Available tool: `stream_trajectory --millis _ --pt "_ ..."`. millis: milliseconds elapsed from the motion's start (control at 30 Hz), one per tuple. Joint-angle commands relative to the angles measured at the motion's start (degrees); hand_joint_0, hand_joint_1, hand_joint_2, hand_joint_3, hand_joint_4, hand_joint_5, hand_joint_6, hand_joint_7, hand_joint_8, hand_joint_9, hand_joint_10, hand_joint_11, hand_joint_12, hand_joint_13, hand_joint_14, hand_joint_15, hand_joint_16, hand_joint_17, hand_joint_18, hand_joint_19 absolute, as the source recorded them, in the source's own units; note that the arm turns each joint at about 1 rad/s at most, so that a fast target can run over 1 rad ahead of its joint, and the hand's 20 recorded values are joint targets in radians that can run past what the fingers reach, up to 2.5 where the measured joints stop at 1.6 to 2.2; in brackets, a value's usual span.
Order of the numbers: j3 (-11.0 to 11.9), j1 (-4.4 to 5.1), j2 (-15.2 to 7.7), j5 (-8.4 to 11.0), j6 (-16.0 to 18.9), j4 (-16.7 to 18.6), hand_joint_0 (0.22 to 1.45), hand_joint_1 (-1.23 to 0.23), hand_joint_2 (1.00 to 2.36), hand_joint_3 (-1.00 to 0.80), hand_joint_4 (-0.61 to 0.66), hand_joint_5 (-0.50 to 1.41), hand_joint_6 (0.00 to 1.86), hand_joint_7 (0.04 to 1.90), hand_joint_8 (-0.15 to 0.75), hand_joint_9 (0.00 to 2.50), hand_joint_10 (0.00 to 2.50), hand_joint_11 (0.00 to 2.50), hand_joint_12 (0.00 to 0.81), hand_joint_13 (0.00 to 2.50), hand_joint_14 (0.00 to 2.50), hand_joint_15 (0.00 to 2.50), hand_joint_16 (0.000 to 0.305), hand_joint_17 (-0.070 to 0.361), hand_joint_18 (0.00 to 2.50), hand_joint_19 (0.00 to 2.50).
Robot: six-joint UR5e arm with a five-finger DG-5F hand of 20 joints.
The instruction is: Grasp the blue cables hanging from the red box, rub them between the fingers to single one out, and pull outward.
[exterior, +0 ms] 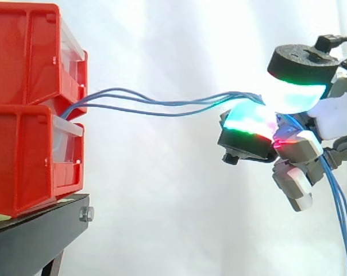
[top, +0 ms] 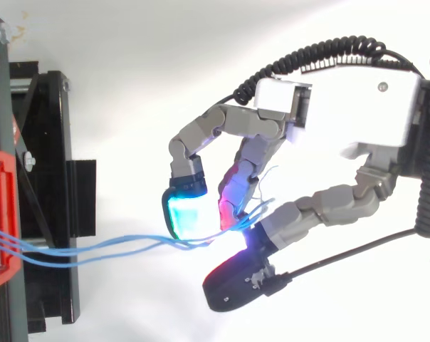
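**Side and top views of a pinch on a cable bundle.** The hand is shown with its fingers curled inward and closed on the blue cables. The bundle is gripped between the thumb, which lies above it, and the fingertips, which are pressed against it from beneath. The pads at the pinch are lit cyan and green, and a red to magenta glow is seen on a pad just behind them.

Ahead of the fingertips, the cables are carried nearly level, with a slight sag, to the red bins, which stand well apart from the fingers. The strands are gathered tightly at the pinch and fanned apart toward the bins. There they are seen entering at the seam between the upper and the lower bin. Behind the fingers, on the wrist side, the remaining length of the cables is left hanging straight down past the lower fingers.

The bins are stacked one on the other on the black stand, level with and far ahead of the fingertips. In the top view the strands are seen crossing above this stand. The white curtain is seen behind the hand and the cables.
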Motion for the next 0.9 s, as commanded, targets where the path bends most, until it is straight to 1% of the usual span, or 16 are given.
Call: stream_trajectory --millis 0,300,333,400,467,567,700,800,867 --pt "0.0 0.01 0.0 -0.04 0.0 0.0 0.51 -0.77 1.00 -0.50 0.11 -0.15 0.84 1.06 0.263 1.27 0.02 0.69 0.329 1.05 0.03 0.68 0.051 0.116 0.80 0.69" --pt "0.0 0.19 0.0 -0.04 0.0 0.0 0.49 -0.78 1.00 -0.50 0.13 -0.14 0.80 1.04 0.265 1.27 0.02 0.67 0.333 1.04 0.03 0.68 0.052 0.118 0.80 0.69" --pt "0.0 0.10 0.0 0.04 0.0 0.0 0.49 -0.78 1.00 -0.50 0.12 -0.14 0.80 1.05 0.260 1.27 0.02 0.67 0.334 1.04 0.03 0.68 0.052 0.118 0.80 0.69" --pt "0.0 0.10 0.0 -0.04 0.0 0.0 0.49 -0.78 1.00 -0.50 0.13 -0.14 0.80 1.04 0.261 1.27 0.02 0.67 0.330 1.04 0.03 0.68 0.052 0.117 0.80 0.69" --pt "0.0 0.10 0.0 -0.04 0.0 0.0 0.53 -0.75 1.00 -0.50 0.11 -0.13 0.79 1.07 0.254 1.27 0.02 0.68 0.321 1.03 0.03 0.68 0.050 0.113 0.78 0.70" --pt "0.0 0.10 0.0 0.04 0.0 0.0 0.59 -0.72 1.01 -0.39 0.09 -0.13 0.79 1.12 0.249 1.27 0.03 0.68 0.312 1.03 0.03 0.69 0.047 0.107 0.76 0.72" --pt "0.0 0.10 0.0 -0.04 0.0 0.0 0.59 -0.73 1.01 -0.28 0.07 -0.14 0.81 1.14 0.253 1.28 0.03 0.69 0.315 1.03 0.03 0.69 0.047 0.106 0.77 0.71" --pt "0.0 0.19 0.0 -0.04 0.1 -0.1 0.59 -0.78 1.02 -0.21 0.08 -0.15 0.84 1.12 0.254 1.25 0.02 0.70 0.315 1.03 0.03 0.69 0.048 0.107 0.77 0.70" --pt "0.0 0.19 0.0 -0.04 0.4 -0.4 0.60 -0.81 1.02 -0.19 0.08 -0.16 0.85 1.11 0.251 1.22 0.03 0.70 0.311 1.01 0.03 0.69 0.047 0.107 0.77 0.70"
